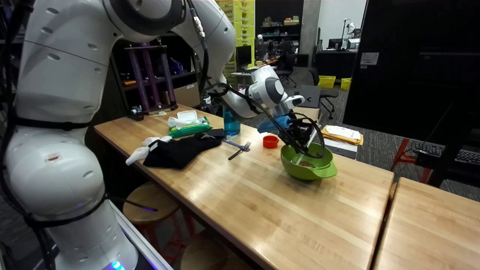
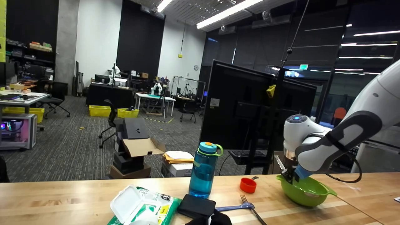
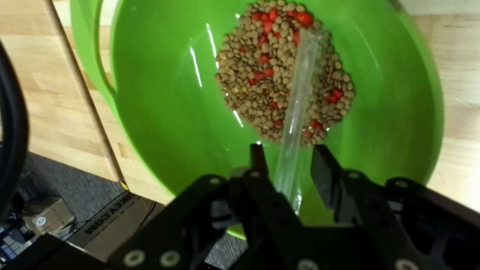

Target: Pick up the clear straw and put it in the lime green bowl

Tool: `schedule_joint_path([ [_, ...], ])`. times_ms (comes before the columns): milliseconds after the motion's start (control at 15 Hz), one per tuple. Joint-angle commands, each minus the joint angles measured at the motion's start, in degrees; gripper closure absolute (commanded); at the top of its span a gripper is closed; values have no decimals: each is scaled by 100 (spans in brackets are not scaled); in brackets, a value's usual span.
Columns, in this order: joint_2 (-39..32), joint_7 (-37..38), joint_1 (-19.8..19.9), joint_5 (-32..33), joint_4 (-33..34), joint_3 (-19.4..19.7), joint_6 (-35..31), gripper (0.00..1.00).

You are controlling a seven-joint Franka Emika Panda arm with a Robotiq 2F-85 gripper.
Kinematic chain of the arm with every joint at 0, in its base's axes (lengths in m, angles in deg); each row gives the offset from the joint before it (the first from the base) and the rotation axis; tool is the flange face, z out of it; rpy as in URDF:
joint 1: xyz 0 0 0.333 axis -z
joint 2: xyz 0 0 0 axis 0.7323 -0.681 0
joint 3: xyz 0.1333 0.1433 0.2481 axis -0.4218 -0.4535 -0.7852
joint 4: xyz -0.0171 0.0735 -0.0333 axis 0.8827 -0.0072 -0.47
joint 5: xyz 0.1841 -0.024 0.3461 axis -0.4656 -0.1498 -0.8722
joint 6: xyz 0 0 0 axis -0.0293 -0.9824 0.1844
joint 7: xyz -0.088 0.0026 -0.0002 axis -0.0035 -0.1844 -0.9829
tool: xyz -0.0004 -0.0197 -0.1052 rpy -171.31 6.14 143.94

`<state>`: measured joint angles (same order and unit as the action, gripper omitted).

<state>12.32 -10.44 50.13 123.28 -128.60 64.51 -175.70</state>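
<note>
On the wooden table (image 1: 255, 202) stands the lime green bowl (image 3: 161, 112), and above it the black gripper (image 3: 288, 159) points downward. Its jaws are partly spread, with a little space showing on either side of the clear straw (image 3: 297, 105) between them. The straw slants into the bowl (its upper part rises above the rim), the lower end over small brown pieces (image 3: 240, 67) mixed with red bits (image 3: 305, 18).

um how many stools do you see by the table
2, both in an exterior view: one stool beside the table, and another stool nearer the camera, cut off by the picture's bottom. More may be hidden.
</note>
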Motion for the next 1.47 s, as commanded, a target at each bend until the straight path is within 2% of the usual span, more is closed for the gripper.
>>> schedule_joint_path([
  [0, 116, -26, -105, -90, -45, 57, 44, 31],
  [267, 484, -157, -164, -219, -303, -15, 133, 5],
  [333, 563, -156, -197, -204, -346, -9, 143, 1],
  [800, 1494, -128, -333, -222, -937, -217, 747, 0],
  [1133, 2048, -414, -255, -992, -1364, -621, 1309, 0],
  [1400, 2229, -670, -231, -1727, -1574, -847, 1699, 0],
])
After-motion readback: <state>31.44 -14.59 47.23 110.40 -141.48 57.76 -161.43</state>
